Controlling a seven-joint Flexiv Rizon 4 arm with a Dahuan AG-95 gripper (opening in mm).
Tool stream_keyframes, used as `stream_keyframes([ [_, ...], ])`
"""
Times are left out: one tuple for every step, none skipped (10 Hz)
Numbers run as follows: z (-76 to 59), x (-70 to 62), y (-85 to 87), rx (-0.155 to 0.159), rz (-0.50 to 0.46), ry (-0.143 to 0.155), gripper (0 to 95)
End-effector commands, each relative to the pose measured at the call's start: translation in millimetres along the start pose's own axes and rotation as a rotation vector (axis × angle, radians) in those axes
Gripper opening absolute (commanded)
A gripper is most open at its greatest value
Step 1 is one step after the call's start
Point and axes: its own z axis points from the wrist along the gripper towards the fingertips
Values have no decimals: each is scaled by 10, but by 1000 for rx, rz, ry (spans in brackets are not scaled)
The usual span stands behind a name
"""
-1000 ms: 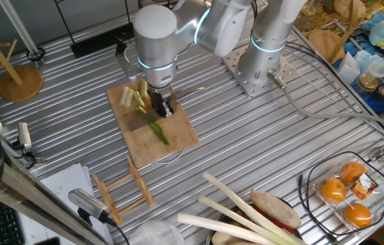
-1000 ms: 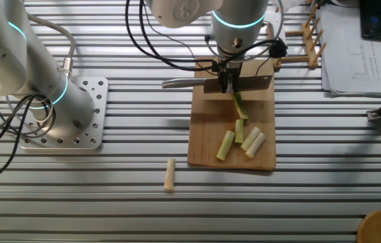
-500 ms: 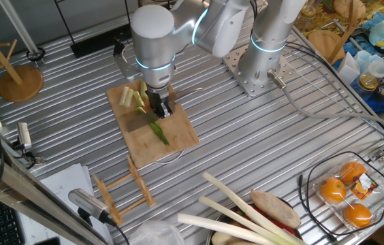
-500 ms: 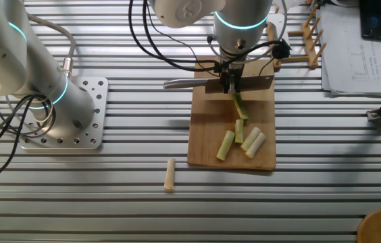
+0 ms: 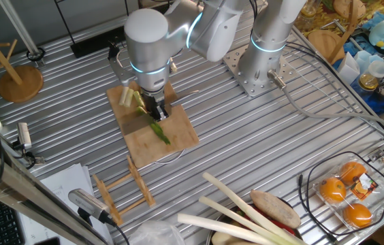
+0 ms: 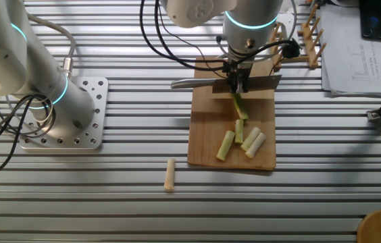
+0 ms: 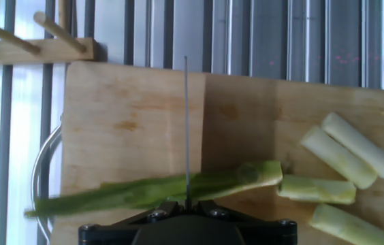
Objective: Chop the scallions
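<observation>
One arm reaches down over a bamboo cutting board point(image 6: 204, 145) on the ribbed metal table point(image 6: 109, 202), its wrist held vertical so the gripper point(image 6: 238, 75) points straight at the wood. The claw is pinched on a knife point(image 6: 207, 84); in the other fixed view the handle juts to one side of the fingers and the flat blade to the other, lying level across the board's far end. From the hand view the blade point(image 7: 186, 129) shows edge-on as a thin dark line running away from the camera, and it crosses the scallion stalk point(image 7: 171, 190) about midway along the stalk's visible length. Whether the edge touches the stalk or hangs just above it cannot be told.

That uncut stalk lies across the board, pale green at its cut end and darker toward the leaf tip, which reaches to the board's edge. Four cut pieces point(image 6: 244, 140) lie together on the board just beyond the stalk's pale end, clear of the blade. One more short pale piece point(image 6: 169, 175) lies off the board on the table slats, well apart from the rest.

In one fixed view the arm's large silver wrist joint point(image 5: 150, 34) sits above the board and hides the cut pieces partly; only the green tip point(image 5: 159, 131) shows clearly below the gripper point(image 5: 156, 111).
</observation>
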Motion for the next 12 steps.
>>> stream_keyframes([
  [25, -46, 1, -1, -6, 3, 0],
  [51, -51, -5, -1, -11, 7, 0],
  [99, -61, -16, -2, -18, 16, 0],
  [132, -67, -20, -6, -17, 22, 0],
  [132, -72, -19, -9, -17, 33, 0],
  [124, -75, -16, -10, -17, 35, 0],
  [140, -78, -15, -11, -16, 35, 0],
  [197, -86, -14, -11, -14, 38, 0],
  [221, -91, -15, -9, -19, 60, 0],
  [221, -91, -15, -11, -21, 62, 0],
  [248, -95, -7, -11, -25, 57, 0],
  [325, -105, 13, -3, -29, 57, 0],
])
